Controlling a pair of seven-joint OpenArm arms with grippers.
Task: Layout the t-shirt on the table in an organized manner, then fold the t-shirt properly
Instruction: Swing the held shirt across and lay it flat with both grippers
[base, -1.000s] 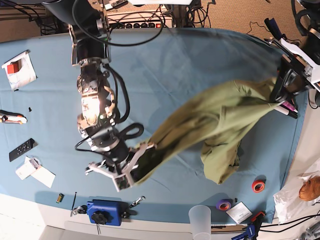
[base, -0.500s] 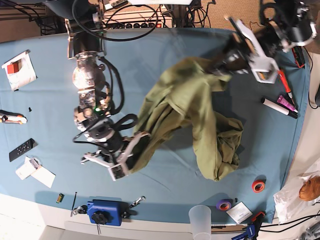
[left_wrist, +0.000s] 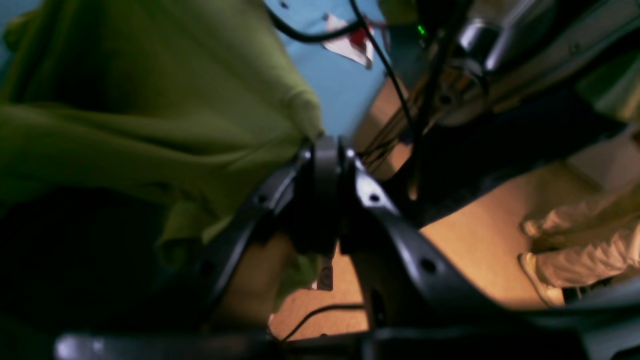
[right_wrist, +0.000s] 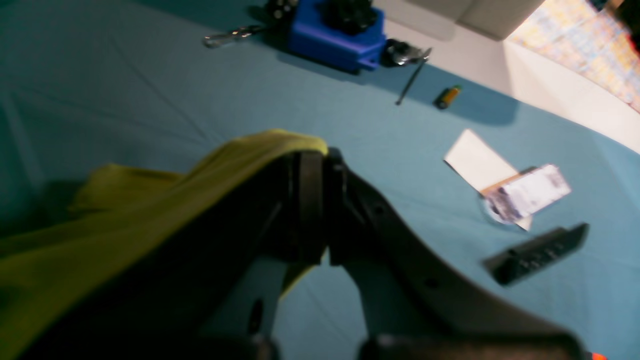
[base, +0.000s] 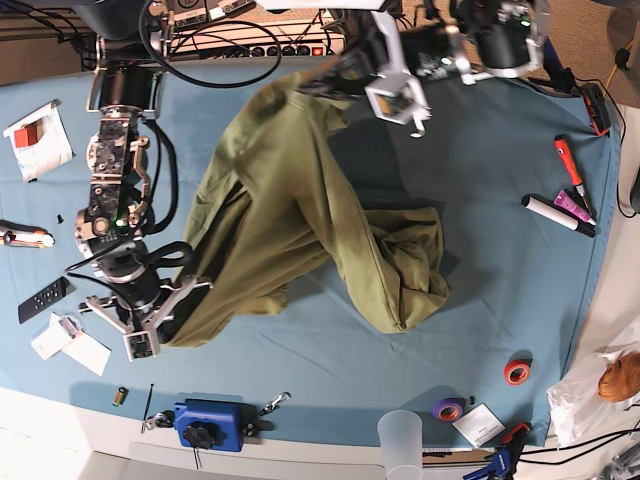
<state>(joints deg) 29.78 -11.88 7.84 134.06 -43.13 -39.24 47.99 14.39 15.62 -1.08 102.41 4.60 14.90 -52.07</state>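
Note:
The olive-green t-shirt (base: 280, 190) hangs stretched between both grippers above the teal table (base: 500, 200), its lower part bunched on the cloth at centre right. My left gripper (base: 328, 78) is raised near the table's far edge, shut on an upper edge of the t-shirt (left_wrist: 150, 115); the left wrist view shows its jaws (left_wrist: 326, 147) pinched together on the fabric. Near the front left, my right gripper (base: 162, 325) is shut on another edge of the t-shirt (right_wrist: 150, 200), its fingertips (right_wrist: 312, 157) closed over a fold well above the table (right_wrist: 150, 75).
A blue clamp tool (base: 210, 425), a remote (base: 43, 299) and paper cards (base: 70, 345) lie front left. A white packet (base: 38, 138) is at far left. Markers (base: 565, 200), tape rolls (base: 517, 372) and a plastic cup (base: 400, 435) sit right and front.
My left gripper has swung from the far right to the far middle, carrying the shirt's edge with it. My right gripper has drawn its edge further left, and the shirt now hangs longer.

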